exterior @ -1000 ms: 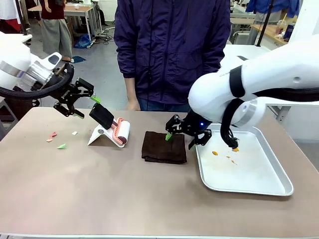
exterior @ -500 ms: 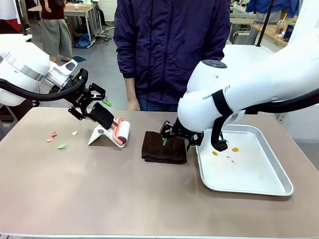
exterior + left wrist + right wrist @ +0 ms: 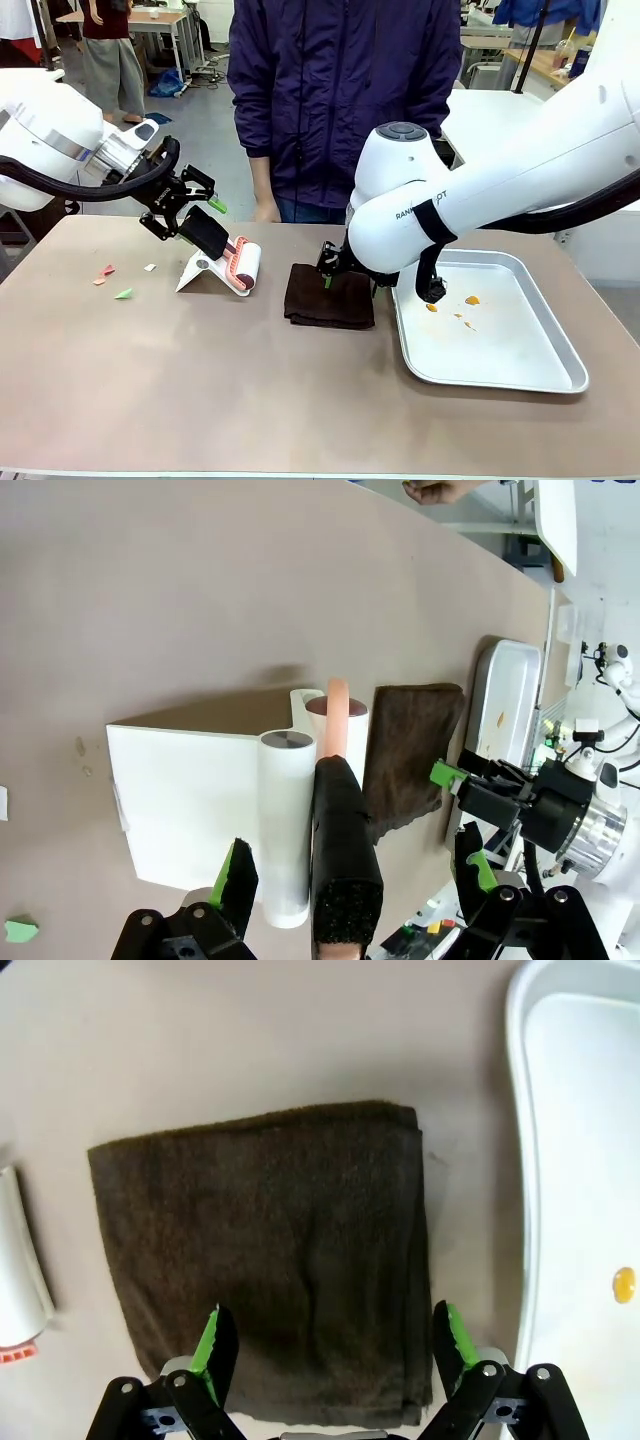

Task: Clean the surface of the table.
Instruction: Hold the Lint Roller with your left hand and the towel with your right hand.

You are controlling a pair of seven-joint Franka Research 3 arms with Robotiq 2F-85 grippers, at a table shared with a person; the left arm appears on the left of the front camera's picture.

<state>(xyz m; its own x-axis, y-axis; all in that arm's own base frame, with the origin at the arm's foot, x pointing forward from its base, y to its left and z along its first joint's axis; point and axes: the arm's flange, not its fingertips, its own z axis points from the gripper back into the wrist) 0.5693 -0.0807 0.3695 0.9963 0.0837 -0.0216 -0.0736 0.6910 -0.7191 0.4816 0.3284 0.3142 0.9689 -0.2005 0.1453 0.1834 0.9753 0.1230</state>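
Both arms are at the picking-up step, I think; no wiping has begun. The left gripper is wide open, with one finger on each side of the black handle of the roller, which leans on its white stand. The pads seem not to touch the handle. The right gripper is also open and hangs close over the near edge of the folded brown cloth, its fingers less far apart than the cloth is wide.

For the next move, the left jaws need to close squarely on the handle. The right one should go down and pinch a fold of the cloth, not only the top layer.

The table is in front of me, matte brown. Small paper scraps lie at its left end. The tray at the right holds some orange crumbs. A person in a dark jacket stands at the far edge, and other work tables are behind.
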